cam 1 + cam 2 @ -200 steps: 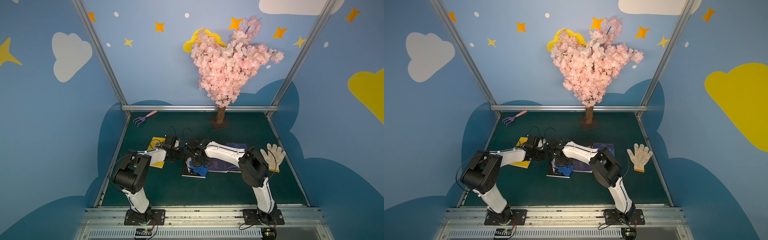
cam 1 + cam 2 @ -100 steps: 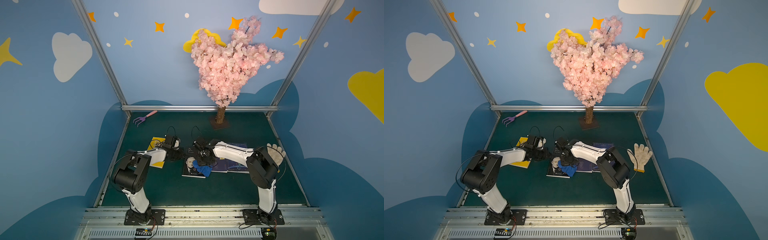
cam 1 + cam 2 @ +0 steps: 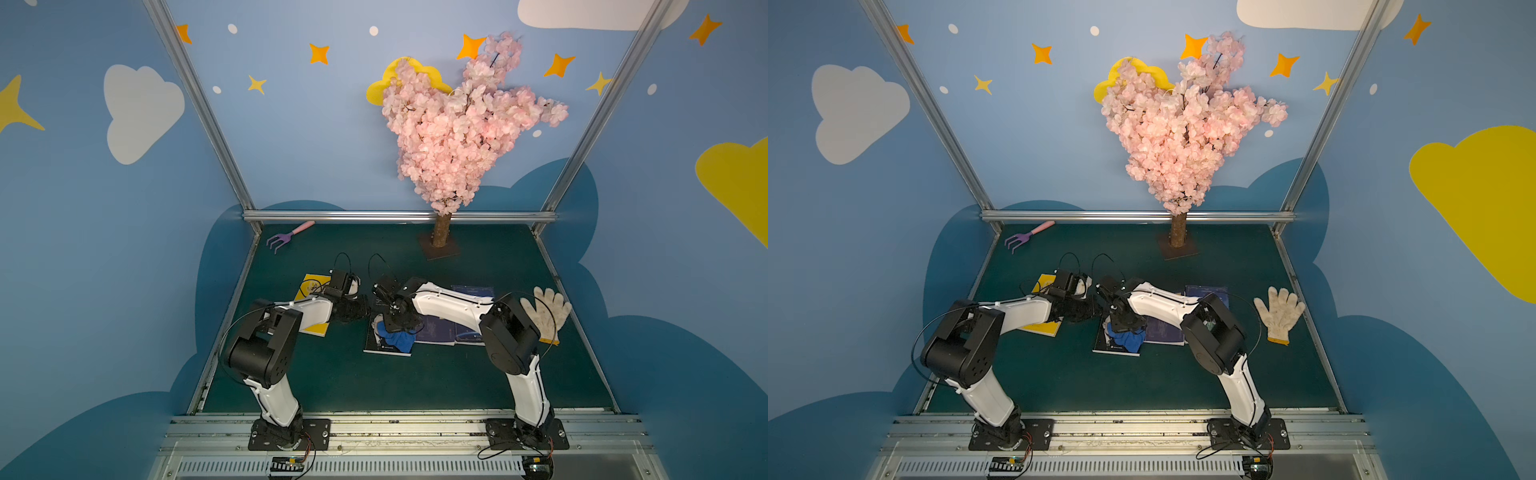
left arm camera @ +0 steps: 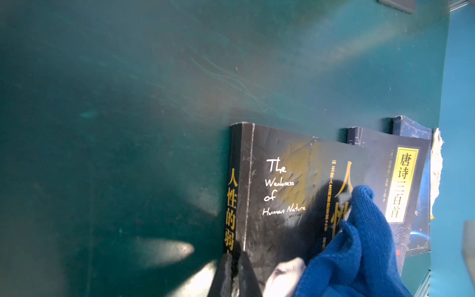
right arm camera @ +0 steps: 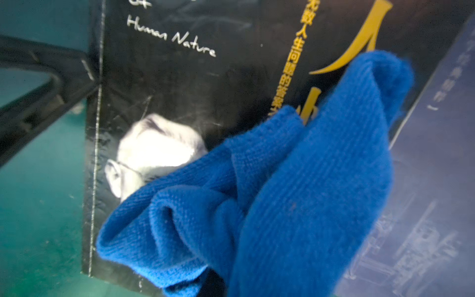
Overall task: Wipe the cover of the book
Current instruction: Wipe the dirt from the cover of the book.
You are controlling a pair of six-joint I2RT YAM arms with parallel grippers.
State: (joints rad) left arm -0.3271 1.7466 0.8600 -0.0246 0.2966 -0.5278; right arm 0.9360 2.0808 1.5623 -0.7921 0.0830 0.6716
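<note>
At frame centre | right gripper (image 3: 400,325) clenched on blue cloth (image 3: 397,338), pressing book (image 3: 380,350) cover | we brace the spine with clenched, empty left gripper (image 4: 234,279), apparently against sliding

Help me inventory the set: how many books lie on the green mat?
4. A yellow book partly under the left arm, a black book under the blue cloth, a navy book beside it, a second navy book beyond that. Arms may hide more.

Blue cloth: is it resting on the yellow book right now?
No: the blue cloth rests on the cover of the black book, and the yellow book lies apart from it.
</note>
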